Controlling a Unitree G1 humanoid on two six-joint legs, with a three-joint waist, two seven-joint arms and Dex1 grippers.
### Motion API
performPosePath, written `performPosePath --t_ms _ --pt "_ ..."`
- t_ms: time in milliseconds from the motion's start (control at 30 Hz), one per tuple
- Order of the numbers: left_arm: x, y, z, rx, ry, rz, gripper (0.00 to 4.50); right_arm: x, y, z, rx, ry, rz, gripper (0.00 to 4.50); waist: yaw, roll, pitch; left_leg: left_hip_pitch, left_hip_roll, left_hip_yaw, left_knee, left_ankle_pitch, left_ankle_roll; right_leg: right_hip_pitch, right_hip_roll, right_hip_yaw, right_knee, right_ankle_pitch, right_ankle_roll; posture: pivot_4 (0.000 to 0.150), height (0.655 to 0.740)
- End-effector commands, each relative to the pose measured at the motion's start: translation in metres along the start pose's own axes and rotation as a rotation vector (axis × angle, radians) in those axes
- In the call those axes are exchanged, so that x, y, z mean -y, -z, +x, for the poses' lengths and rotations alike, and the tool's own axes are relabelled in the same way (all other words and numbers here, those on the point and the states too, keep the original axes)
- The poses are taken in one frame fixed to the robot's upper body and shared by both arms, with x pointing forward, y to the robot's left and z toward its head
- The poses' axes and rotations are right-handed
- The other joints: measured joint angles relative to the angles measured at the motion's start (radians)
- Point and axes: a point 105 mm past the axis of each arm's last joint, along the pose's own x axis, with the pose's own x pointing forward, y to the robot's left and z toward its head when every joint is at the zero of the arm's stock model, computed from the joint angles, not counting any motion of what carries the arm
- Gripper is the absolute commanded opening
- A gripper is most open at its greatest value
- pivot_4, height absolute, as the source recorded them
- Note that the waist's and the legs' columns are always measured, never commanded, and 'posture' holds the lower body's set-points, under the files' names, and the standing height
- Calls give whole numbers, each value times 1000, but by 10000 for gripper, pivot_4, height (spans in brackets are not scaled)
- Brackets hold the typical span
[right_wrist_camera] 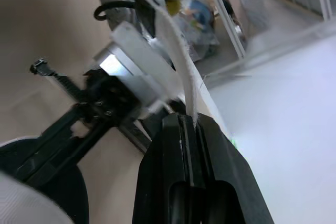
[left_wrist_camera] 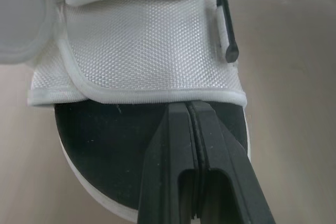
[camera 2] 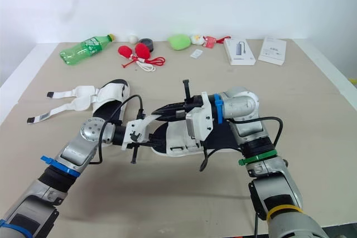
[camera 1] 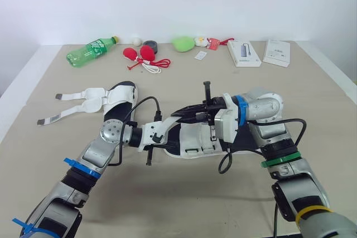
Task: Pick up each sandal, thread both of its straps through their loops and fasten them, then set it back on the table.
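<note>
One white sandal [camera 1: 196, 140] with a black insole lies at the table's middle between my two grippers. My right gripper [right_wrist_camera: 189, 121] reaches leftward over it and is shut on a thin white strap [right_wrist_camera: 181, 61] that rises from its fingertips. My left gripper [left_wrist_camera: 188, 107] is shut, its tips resting over the black insole [left_wrist_camera: 105, 145] and touching the trimmed edge of the white mesh upper [left_wrist_camera: 136, 51]. The second sandal [camera 1: 117, 97] lies further left, with both straps [camera 1: 70, 107] spread loose on the table.
Along the far edge stand a green bottle [camera 1: 91, 50], red objects with a cord [camera 1: 142, 55], a black roll [camera 1: 150, 44], a green lump [camera 1: 180, 43] and two white boxes [camera 1: 244, 53] [camera 1: 277, 52]. The tan table [camera 1: 312, 98] has bare room at right and front.
</note>
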Motion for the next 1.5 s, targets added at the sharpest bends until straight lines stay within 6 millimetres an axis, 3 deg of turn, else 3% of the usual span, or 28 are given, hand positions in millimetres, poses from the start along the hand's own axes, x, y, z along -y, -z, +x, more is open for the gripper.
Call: performPosePath --t_ms 33,67,100,200,300,367,467,600,700,800,967,1033,1167,1233,1500 --pt "9 9 4 -30 43 -40 0 -3 -8 -3 38 -59 -152 389 1 0 0 0 0 0 0 0 0 0 0 0 0 0 -1 1500 7400" --pt "9 9 4 -31 42 -41 0 -6 -8 -4 49 -80 -177 389 1 0 0 0 0 0 0 0 0 0 0 0 0 0 -1 1500 7400" --pt "9 9 4 -32 41 -42 0 -8 -9 -6 61 -89 -190 3566 1 0 0 0 0 0 0 0 0 0 0 0 0 0 -1 1500 7400" --pt "9 9 4 -34 39 -45 0 -14 -7 -10 64 -119 -200 13928 2 0 0 0 0 0 -1 0 0 0 -2 1 0 -1 -2 1500 7400" --pt "8 10 3 -39 41 -46 0 -10 -5 -15 57 -80 -189 27104 3 0 0 1 0 -1 -1 0 0 1 -3 0 0 -1 -3 1500 7400" --pt "8 11 3 -41 41 -46 0 -3 -3 -19 43 -36 -91 37227 3 0 0 2 1 0 -1 0 0 1 -3 1 1 0 -4 1500 7400" --pt "9 11 3 -40 44 -46 0 5 -6 -25 34 24 51 43792 4 0 0 2 1 0 0 0 0 1 -3 1 1 0 -4 1500 7400" --pt "10 10 4 -38 49 -47 0 -8 -17 -43 -37 -20 270 44514 17 0 0 2 1 -1 -1 0 0 1 -4 1 1 -1 -5 1500 7400" --pt "10 10 4 -37 52 -49 0 -22 -19 -62 -151 -2 600 44514 20 0 0 1 1 -2 -1 -1 1 1 -5 0 1 -2 -6 1500 7400" --pt "8 11 3 -37 45 -58 0 -47 -39 -77 -211 -23 1094 44514 20 1 0 1 1 -2 -1 0 0 1 -7 -2 1 -2 -6 1500 7400" --pt "6 10 2 -36 41 -64 0 -57 -70 -67 -189 0 1535 44514 11 1 -1 4 2 -1 -1 0 0 2 -7 -5 1 -3 -3 1500 7400" --pt "6 9 2 -34 41 -66 0 -63 -70 -59 -218 48 1707 44514 13 0 0 4 2 -1 -1 1 1 2 -7 -5 1 -3 -2 1500 7400" --pt "8 9 2 -32 45 -68 0 -76 -63 -50 -280 84 1873 44514 13 0 0 3 4 0 0 3 0 2 -6 -5 1 -2 -1 1500 7400" --pt "8 8 4 -29 46 -68 0 -85 -46 -43 -324 176 1963 44514 14 -2 -1 2 3 1 0 3 0 2 -6 -3 0 -1 0 1500 7400" --pt "8 7 4 -26 48 -72 0 -92 -36 -13 -350 193 2037 44514 14 -2 -1 -4 3 -1 0 3 1 -2 -2 -1 -1 -2 3 1500 7400"
